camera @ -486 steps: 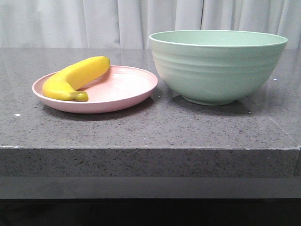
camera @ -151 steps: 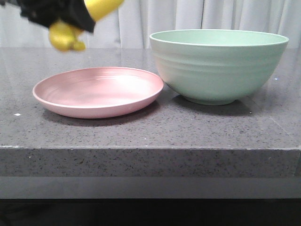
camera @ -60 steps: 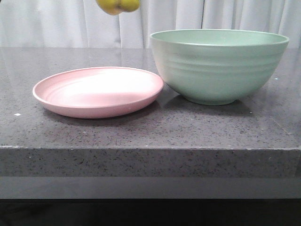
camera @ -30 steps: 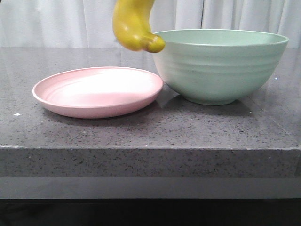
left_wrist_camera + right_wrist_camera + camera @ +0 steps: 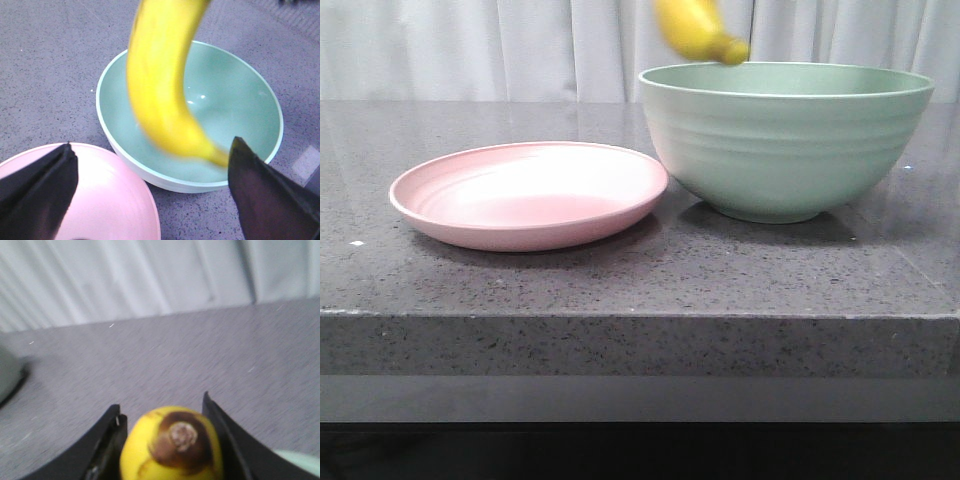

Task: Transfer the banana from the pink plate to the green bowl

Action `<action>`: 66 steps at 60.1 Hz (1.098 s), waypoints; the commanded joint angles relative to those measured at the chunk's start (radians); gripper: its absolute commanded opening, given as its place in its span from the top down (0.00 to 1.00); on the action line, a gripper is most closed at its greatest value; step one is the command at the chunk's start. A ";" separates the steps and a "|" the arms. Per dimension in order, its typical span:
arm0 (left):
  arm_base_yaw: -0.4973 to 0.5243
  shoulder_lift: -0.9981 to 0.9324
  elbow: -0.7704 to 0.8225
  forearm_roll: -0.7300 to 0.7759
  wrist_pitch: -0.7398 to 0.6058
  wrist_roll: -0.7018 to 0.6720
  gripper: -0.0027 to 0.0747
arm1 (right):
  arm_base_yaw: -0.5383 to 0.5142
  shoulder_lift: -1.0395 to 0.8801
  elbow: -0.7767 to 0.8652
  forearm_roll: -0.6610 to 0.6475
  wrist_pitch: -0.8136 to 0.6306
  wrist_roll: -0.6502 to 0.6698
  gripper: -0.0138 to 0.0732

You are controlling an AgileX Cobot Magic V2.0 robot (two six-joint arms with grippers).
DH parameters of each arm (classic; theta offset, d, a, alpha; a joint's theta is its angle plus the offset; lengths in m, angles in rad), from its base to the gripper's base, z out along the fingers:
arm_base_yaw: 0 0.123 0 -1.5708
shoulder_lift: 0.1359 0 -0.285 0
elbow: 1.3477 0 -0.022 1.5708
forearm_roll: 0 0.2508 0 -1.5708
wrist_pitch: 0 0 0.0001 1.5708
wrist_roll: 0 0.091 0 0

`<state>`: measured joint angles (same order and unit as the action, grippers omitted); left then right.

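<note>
The yellow banana hangs in the air over the left part of the green bowl, stem tip pointing down to the right. The pink plate sits bare to the left of the bowl, nearly touching it. In the right wrist view my right gripper is shut on the banana, whose brown end faces the camera. In the left wrist view my left gripper is open and empty, and looks down on the blurred banana, the bowl and the plate. Neither gripper shows in the front view.
The plate and bowl stand on a dark speckled stone counter with a front edge near the camera. A pale curtain hangs behind the counter.
The banana has moved right and a little up, from beside the bowl's left rim to above the bowl. Plate and bowl have not moved.
</note>
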<state>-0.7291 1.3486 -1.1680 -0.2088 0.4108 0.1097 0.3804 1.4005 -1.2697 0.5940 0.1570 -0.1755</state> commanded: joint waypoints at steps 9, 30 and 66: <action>-0.007 -0.037 -0.037 -0.007 -0.054 0.001 0.19 | -0.139 0.033 -0.203 -0.045 0.173 -0.103 0.72; -0.007 -0.037 -0.037 -0.006 -0.054 0.001 0.19 | -0.146 0.200 -0.216 -0.083 0.367 -0.114 0.72; -0.007 -0.037 -0.037 0.003 -0.056 0.001 0.19 | -0.146 0.210 -0.216 -0.086 0.375 -0.114 0.25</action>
<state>-0.7291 1.3486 -1.1680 -0.2055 0.4154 0.1097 0.2393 1.6801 -1.4491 0.4923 0.5843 -0.2780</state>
